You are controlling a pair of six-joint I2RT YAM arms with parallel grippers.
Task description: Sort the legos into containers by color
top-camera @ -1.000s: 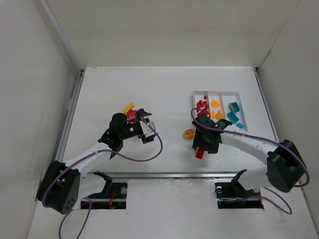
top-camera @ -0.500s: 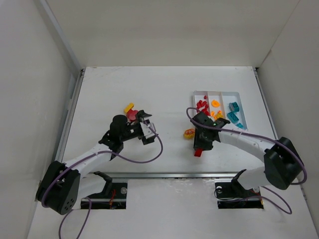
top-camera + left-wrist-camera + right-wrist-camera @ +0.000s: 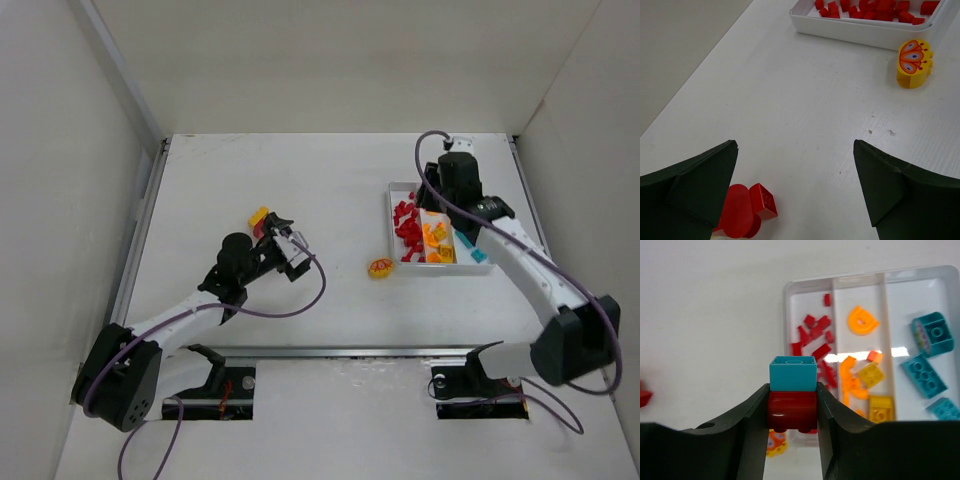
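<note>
Two stacked legos [image 3: 792, 412], red under cyan, pinched by right gripper [image 3: 792, 407]; left gripper [image 3: 794, 160] spread wide; three containers [image 3: 900, 305].

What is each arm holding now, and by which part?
Right fingers clamp a red brick by its two sides, a blue brick on top. Left fingers hold nothing.

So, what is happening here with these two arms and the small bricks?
The robot is sorting small bricks by colour into a white tray with three compartments: red, orange-yellow and cyan. The right gripper holds a red brick with a cyan brick sitting on top of it, close to the tray. The left gripper is open and hangs well above the table, near a red piece. A yellow butterfly piece lies loose beside the tray.
</note>
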